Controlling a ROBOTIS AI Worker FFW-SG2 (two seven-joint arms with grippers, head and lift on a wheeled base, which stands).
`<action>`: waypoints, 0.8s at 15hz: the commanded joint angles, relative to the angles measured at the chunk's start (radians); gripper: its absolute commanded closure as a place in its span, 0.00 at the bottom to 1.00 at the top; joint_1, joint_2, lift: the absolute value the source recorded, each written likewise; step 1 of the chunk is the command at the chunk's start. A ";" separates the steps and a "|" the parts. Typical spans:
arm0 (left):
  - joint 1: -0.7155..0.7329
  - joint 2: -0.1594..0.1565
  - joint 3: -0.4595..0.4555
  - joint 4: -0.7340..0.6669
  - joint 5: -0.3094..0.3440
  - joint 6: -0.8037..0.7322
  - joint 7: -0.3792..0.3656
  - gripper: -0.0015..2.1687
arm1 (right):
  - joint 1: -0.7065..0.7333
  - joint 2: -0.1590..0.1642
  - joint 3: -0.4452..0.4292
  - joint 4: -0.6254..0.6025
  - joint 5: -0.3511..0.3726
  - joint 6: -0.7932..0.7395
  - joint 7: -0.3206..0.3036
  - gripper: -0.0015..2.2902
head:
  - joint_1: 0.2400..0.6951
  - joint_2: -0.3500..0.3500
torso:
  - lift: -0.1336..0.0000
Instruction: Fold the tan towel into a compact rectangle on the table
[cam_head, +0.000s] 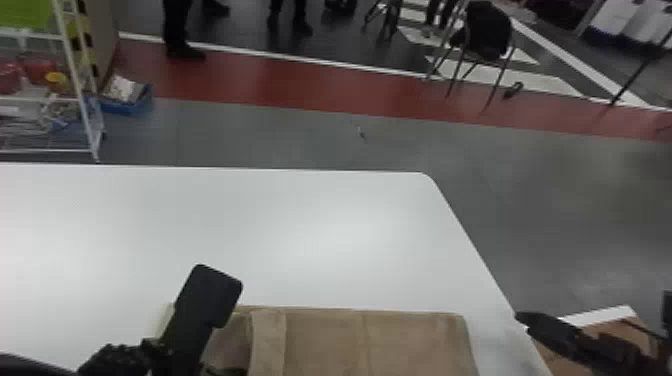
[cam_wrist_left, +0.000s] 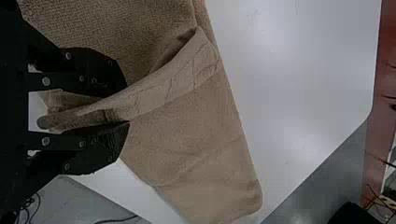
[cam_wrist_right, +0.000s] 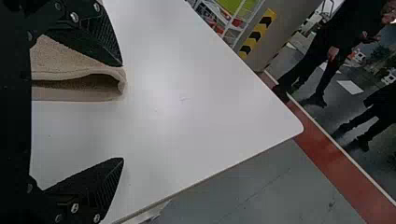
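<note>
On the near right of the white surface (cam_head: 300, 225), the tan towel (cam_head: 415, 345) runs rightward from the left hand (cam_wrist_left: 129, 105), which pinches its left end, likely to be turned toward the right hand (cam_wrist_right: 123, 112), spread and empty.

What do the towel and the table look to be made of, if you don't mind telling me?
The tan towel looks like terry cloth, probably cotton: matte, finely looped, with soft folds. The white table has a smooth, slightly glossy top, perhaps laminate, judging by its blurred light reflections.
</note>
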 joint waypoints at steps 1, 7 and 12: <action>0.011 -0.007 -0.029 -0.045 -0.022 0.001 -0.013 0.01 | -0.005 -0.004 -0.001 -0.008 0.002 0.010 0.000 0.08 | 1.00 0.00 | 0.08; 0.013 -0.007 -0.069 -0.089 -0.056 0.001 -0.011 0.01 | -0.009 -0.014 -0.004 -0.023 0.003 0.028 0.000 0.08 | 1.00 0.00 | 0.08; 0.093 -0.007 0.101 -0.141 -0.065 -0.012 -0.036 0.01 | -0.011 0.011 0.014 -0.142 0.005 0.065 0.006 0.08 | 1.00 0.00 | 0.08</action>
